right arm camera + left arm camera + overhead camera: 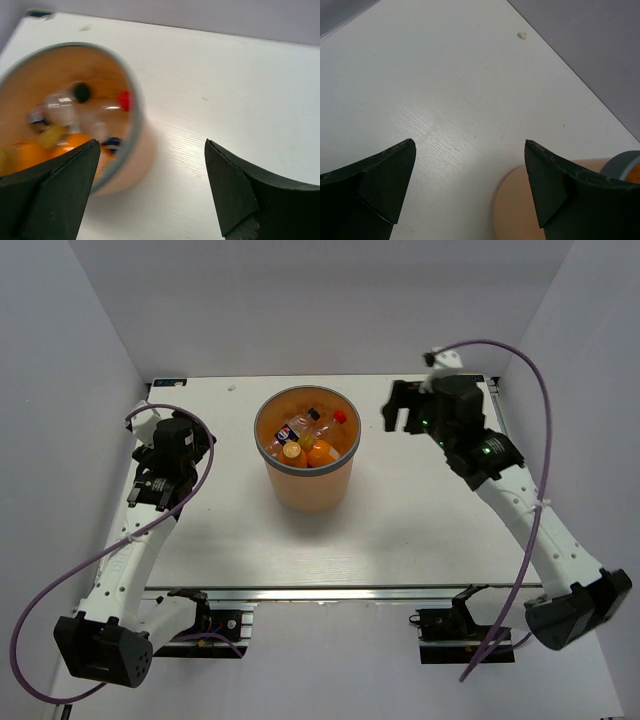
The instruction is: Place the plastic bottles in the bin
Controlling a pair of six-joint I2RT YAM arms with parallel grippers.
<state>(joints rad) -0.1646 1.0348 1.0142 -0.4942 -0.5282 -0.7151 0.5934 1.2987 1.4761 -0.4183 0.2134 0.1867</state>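
Right gripper (402, 416): fingers spread wide, empty, touching nothing; hanging above the tabletop (420, 530) just right of the bin, toward the far right corner.
Left gripper (470, 165): fingers spread wide too, empty; above bare tabletop near the left edge, with the bin wall at the lower right of its wrist view.
Bin (305, 490): upright, mid-table, closer to the far edge than the near one.
Plastic bottles (308, 435): piled inside the bin; orange bottle (320, 452), red cap (340, 417) and blue label (285, 433) made out, exact count not readable. None seen lying outside on the tabletop.
Stage (judgement): loading looks finished; only withdrawal to do.
Doing it well: raise right gripper first, then pull back toward the near right corner. Hold well off the grey rim (257, 430), since a nudge could tip the tapered bin. Leave fingers apart. No call to bring the left arm nearer the bin.
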